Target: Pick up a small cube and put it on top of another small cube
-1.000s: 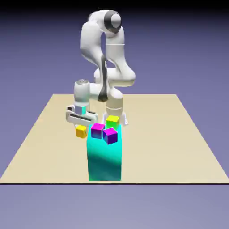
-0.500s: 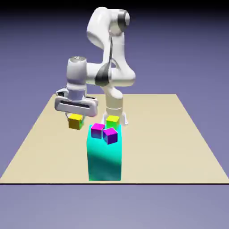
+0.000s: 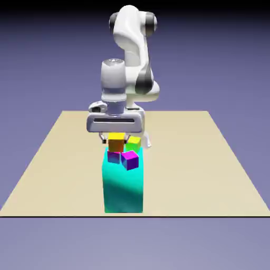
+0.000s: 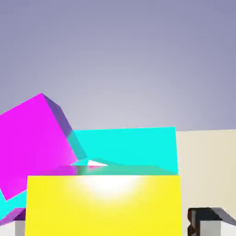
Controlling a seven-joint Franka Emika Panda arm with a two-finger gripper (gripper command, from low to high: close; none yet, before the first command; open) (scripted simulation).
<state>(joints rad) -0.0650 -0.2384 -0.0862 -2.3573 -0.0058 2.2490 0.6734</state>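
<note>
1. A plain blue-violet backdrop surrounds a beige worktop (image 3: 211,158), and a tall teal block (image 3: 123,187) stands near its front middle.
2. On top of the teal block sit a magenta-pink cube (image 3: 113,156), a darker violet-purple cube (image 3: 129,160) just beside it toward the exterior view's right, and a yellow-green cube (image 3: 134,142) behind them.
3. The white arm (image 3: 132,47) reaches down over the block, with the gripper (image 3: 116,138) pointing downward right above the cubes.
4. The orange-yellow cube (image 3: 116,143) sits between the gripper's fingers, directly above the magenta-pink cube and touching or almost touching its top; the exterior view does not show a gap.
5. In the hand view the orange-yellow cube (image 4: 103,205) fills the lower part, large and level, with a grey fingertip (image 4: 205,221) visible beside its right edge.
6. There the violet-purple cube (image 4: 32,143) appears tilted at the left, with the teal block (image 4: 129,150) behind it.
7. The gripper's jaws stand wide beside the orange-yellow cube; whether they still press on it I cannot tell.
</note>
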